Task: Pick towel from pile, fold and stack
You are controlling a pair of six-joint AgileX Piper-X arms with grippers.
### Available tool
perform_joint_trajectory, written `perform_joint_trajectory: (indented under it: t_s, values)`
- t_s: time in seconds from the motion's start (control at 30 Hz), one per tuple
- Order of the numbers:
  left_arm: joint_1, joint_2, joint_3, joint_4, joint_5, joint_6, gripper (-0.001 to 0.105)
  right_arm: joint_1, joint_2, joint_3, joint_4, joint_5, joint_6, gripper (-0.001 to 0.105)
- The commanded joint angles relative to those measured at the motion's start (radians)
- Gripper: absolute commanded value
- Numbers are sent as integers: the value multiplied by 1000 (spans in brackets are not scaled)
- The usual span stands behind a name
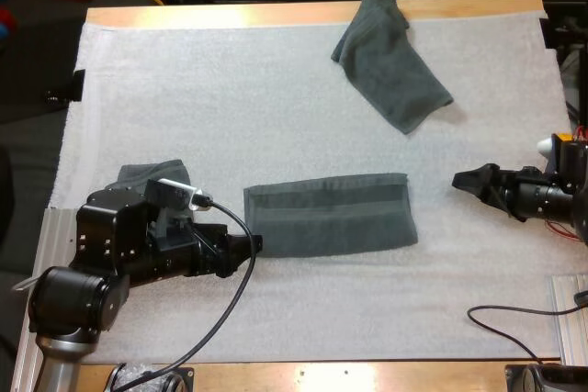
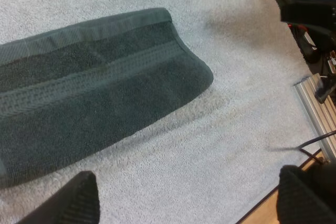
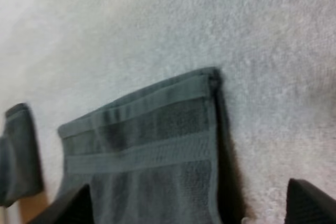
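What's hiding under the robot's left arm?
A dark grey-green towel pokes out from under the left arm. The arm covers the rest, so I can't tell if it's folded.

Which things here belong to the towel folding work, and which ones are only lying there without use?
For the job: long folded dark grey-green towel in the middle; crumpled dark grey-green towel at the far side; third dark grey-green towel, on the left; open left pincer; open right pincer.
Just there: white terry mat; wooden table.

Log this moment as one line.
left gripper: open, beside folded towel | right gripper: open, apart | crumpled towel: far side | third towel: by left arm
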Motion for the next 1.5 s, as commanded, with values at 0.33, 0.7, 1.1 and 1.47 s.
perform_joint_trajectory:
  t_s: [0.33, 0.7, 1.1, 1.47]
  values:
    - [-1, -5, -6, 14, 9, 2, 68, -17, 189, -7, -47, -133, -124, 71]
    - [-1, -5, -6, 36, 9, 9, 68, -10, 371, -8, -50, -186, -229, 71]
    - [-1, -5, -6, 55, 9, 9, 68, 17, 474, -9, -65, -203, -245, 71]
    - [-1, -5, -6, 61, 9, 9, 68, 167, 513, -12, -239, -149, -47, 71]
